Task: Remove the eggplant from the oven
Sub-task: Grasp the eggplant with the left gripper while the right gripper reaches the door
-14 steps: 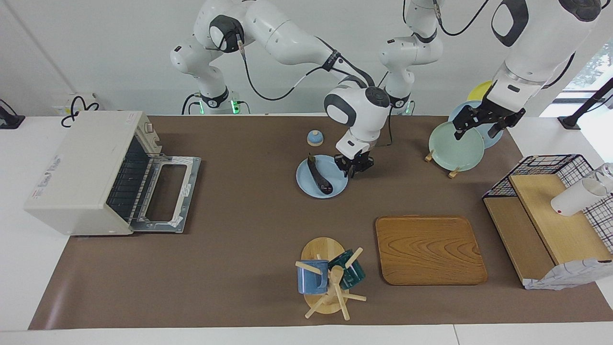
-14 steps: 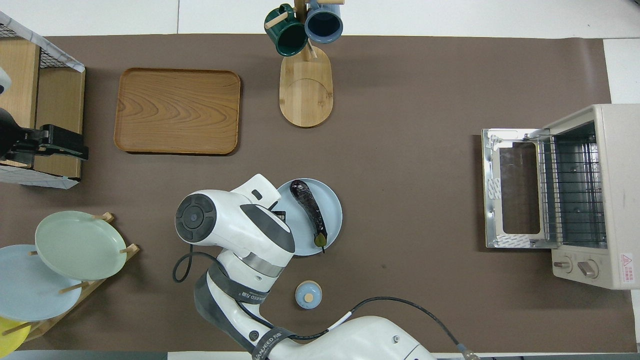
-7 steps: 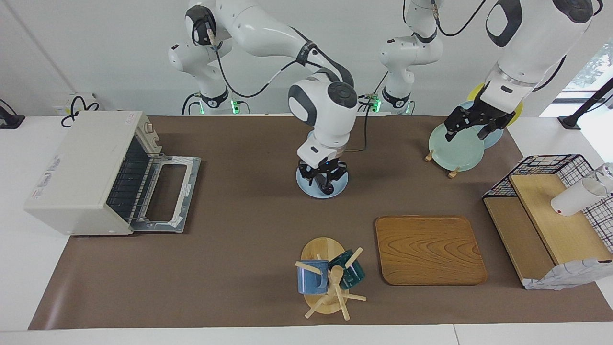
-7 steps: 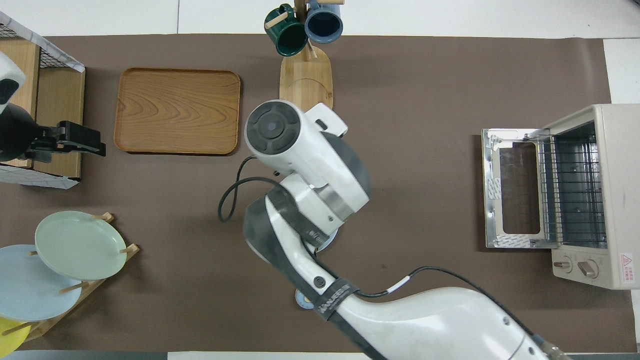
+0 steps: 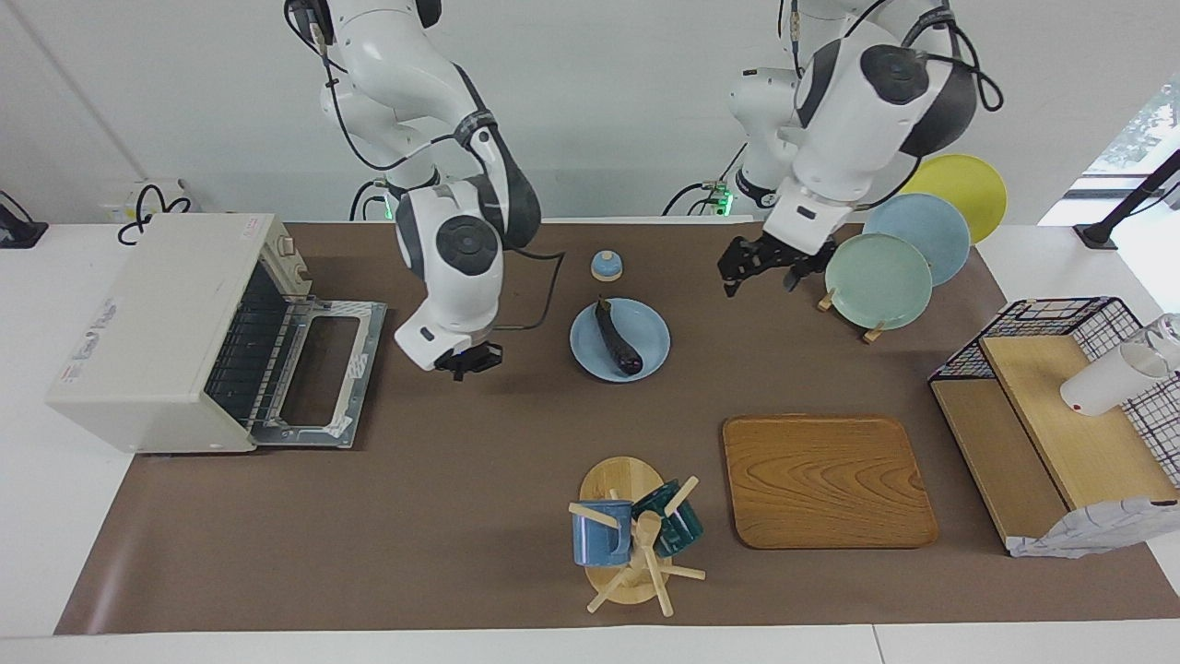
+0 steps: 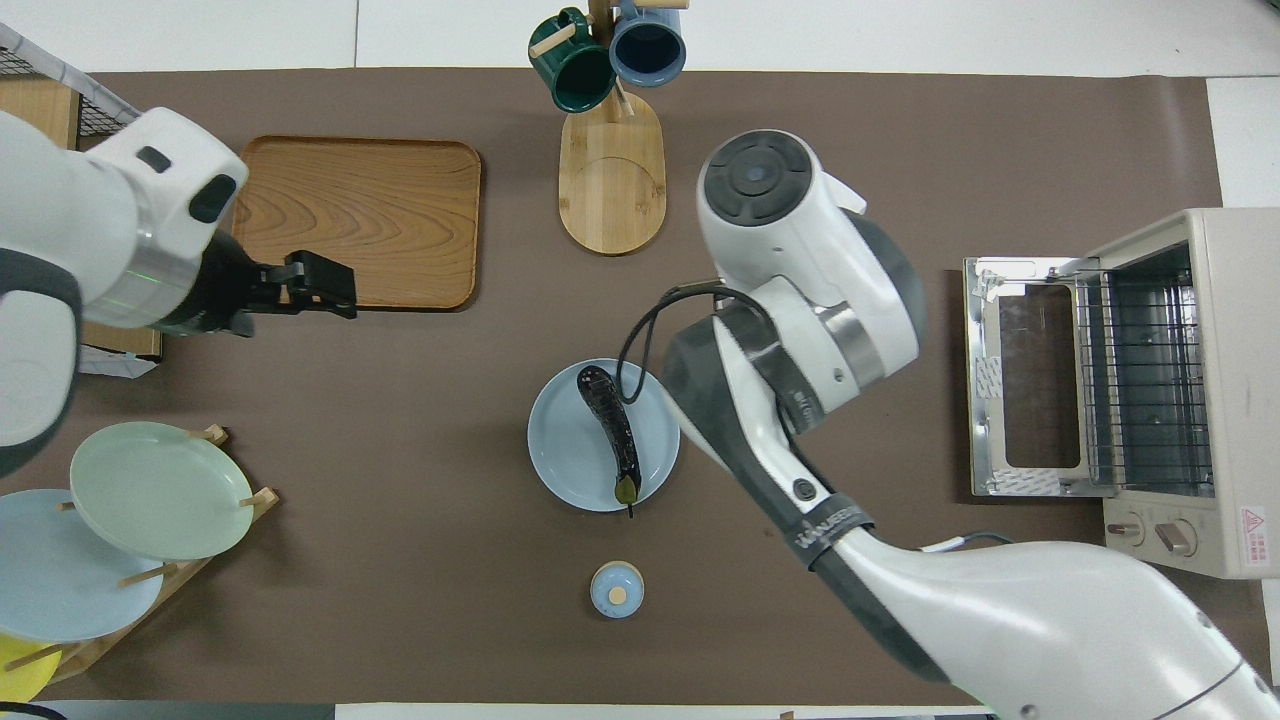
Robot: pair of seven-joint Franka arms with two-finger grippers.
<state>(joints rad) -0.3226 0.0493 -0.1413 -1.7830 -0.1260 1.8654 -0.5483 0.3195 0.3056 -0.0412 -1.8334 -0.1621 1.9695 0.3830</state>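
Note:
The eggplant (image 5: 616, 337), dark purple with a green stem tip, lies on a light blue plate (image 5: 650, 337) in the middle of the table; it also shows in the overhead view (image 6: 610, 430). The off-white oven (image 5: 157, 323) stands at the right arm's end with its door (image 5: 318, 369) dropped open and its wire rack bare. My right gripper (image 5: 468, 360) hangs empty over the mat between the plate and the oven door. My left gripper (image 5: 759, 279) is open and empty over the mat beside the plate rack.
A plate rack (image 5: 878, 281) holds green, blue and yellow plates. A small blue lidded jar (image 5: 606, 266) sits nearer to the robots than the plate. A wooden tray (image 5: 825, 480), a mug tree (image 5: 636, 535) and a wire shelf (image 5: 1060, 406) lie farther out.
My right gripper has left the plate and moved toward the oven's end; the eggplant stays on the plate. My left arm has swung from the plate rack toward the table's middle.

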